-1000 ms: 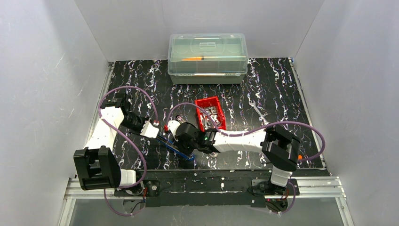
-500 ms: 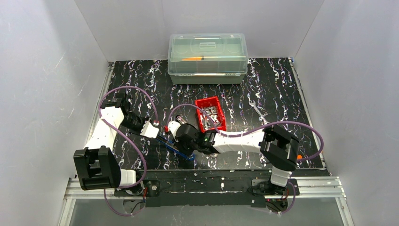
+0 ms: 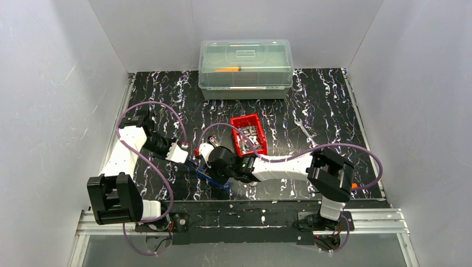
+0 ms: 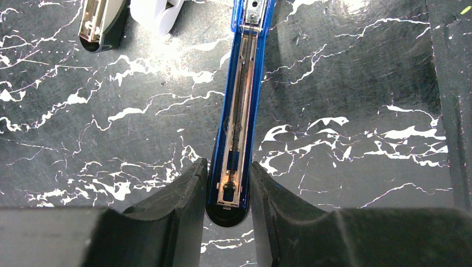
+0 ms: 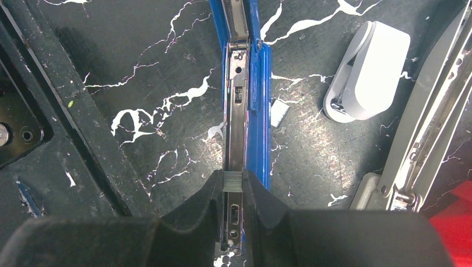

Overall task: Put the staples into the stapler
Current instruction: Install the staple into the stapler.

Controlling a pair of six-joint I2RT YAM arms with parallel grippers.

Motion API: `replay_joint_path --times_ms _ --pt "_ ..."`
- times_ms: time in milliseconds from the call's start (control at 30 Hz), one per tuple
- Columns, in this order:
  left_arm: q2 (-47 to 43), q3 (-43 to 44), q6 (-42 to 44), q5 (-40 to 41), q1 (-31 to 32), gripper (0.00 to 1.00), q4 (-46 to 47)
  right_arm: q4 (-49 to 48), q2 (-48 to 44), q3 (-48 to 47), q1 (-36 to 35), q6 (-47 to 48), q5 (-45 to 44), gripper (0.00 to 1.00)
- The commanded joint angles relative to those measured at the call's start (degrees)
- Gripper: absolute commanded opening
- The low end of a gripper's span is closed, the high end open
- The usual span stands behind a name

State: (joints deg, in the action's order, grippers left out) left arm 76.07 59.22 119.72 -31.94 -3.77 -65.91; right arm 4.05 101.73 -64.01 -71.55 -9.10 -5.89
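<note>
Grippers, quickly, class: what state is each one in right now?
Left gripper: closed on the end of the blue stapler.
Right gripper: closed on a strip of staples, over the stapler's open channel.

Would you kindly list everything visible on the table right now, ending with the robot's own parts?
blue stapler: one, blue, opened, near centre
staple strip: one, silvery, over the blue stapler's channel
loose staples: many, silvery, in red bin
red bin: one, red, centre
clear lidded box: one, transparent, far centre
wrench: one, silvery, right of red bin
grey stapler: one, grey, opened, beside blue stapler
white piece: one, white, between the staplers
left gripper: one, black, shut on blue stapler
right gripper: one, black, shut on staple strip
</note>
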Motion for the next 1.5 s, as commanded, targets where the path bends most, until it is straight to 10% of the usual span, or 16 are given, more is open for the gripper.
replay_joint_path --times_ms 0,800,1467 --pt "-1.74 1.68 29.96 -2.13 0.3 0.01 -2.41 -0.52 0.8 0.63 -0.35 -0.48 -0.67 0.26" --pt "-1.41 2.18 30.13 -2.41 0.37 0.01 -2.91 -0.71 0.31 0.83 -0.42 -0.92 -0.78 0.34" --pt "-1.62 2.45 30.52 -2.05 0.45 0.0 -3.0 -7.42 -10.88 7.28 -0.22 -0.82 -1.38 0.64"
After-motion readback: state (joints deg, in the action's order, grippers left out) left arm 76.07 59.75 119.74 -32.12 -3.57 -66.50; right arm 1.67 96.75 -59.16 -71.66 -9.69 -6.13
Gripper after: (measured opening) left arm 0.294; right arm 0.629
